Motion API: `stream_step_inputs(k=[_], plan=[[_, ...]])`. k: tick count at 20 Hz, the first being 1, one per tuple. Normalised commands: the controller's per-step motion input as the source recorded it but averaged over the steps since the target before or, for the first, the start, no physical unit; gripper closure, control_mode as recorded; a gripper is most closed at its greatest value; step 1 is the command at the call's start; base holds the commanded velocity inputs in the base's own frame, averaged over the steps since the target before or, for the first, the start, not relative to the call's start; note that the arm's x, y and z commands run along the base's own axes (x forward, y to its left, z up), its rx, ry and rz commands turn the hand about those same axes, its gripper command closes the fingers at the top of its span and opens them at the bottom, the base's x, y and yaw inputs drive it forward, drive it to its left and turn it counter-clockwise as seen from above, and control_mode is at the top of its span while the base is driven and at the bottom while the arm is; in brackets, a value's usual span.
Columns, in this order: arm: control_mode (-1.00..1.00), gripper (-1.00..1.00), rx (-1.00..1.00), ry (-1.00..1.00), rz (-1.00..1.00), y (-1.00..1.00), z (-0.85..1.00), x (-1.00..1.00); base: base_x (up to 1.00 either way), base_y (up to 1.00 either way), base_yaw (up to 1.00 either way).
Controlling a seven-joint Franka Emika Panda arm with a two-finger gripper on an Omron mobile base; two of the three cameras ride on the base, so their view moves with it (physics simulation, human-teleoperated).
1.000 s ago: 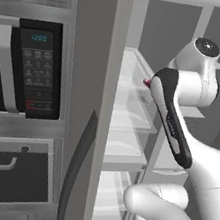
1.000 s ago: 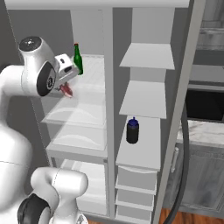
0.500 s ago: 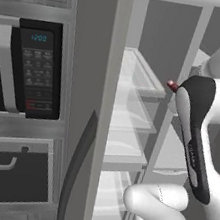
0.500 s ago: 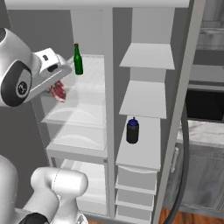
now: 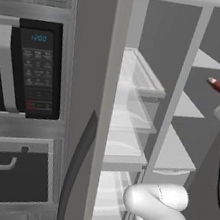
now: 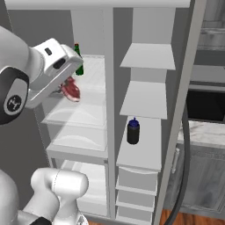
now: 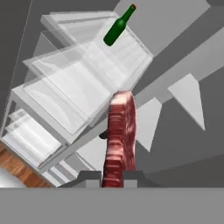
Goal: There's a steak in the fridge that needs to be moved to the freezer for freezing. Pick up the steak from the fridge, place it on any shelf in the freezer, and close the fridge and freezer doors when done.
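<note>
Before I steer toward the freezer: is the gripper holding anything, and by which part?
Yes. The gripper is shut on the steak, pinching one end edge-on; the rest of the slab sticks out past the fingertips.

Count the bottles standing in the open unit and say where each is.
2: a green bottle at the back of an upper fridge glass shelf, a dark bottle on a freezer shelf. The arm may hide others.

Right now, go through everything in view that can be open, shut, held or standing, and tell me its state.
hand: shut on the steak
steak: held edge-on, lifted off the glass shelves
fridge: open
freezer: open
green bottle: upright on the upper glass shelf
dark jar: upright on a freezer shelf
microwave: door shut, clock lit
</note>
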Motion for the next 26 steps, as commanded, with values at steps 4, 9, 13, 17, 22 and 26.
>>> stream_step_inputs(k=[4, 9, 13, 17, 22, 26], plan=[[-1.0, 1.0, -0.03, -0.22, 0.0, -0.59, 0.43, -0.24, 0.0, 0.0, 0.0], [-1.0, 1.0, 0.0, -0.15, 0.0, -0.24, 0.2, 0.13, 0.0, 0.0, 0.0], [-1.0, 1.0, 0.0, -0.05, 0.0, -0.17, 0.08, 0.38, 0.0, 0.0, 0.0], [-1.0, 1.0, 0.01, -0.19, 0.0, -0.41, 0.0, 0.19, 0.0, 0.0, 0.0], [-1.0, 1.0, 0.0, -0.25, 0.02, -0.11, -0.04, 0.27, 0.0, 0.0, 0.0], [-1.0, 1.0, 0.01, -0.1, 0.06, 0.0, -0.01, 0.54, 0.0, 0.0, 0.0]])
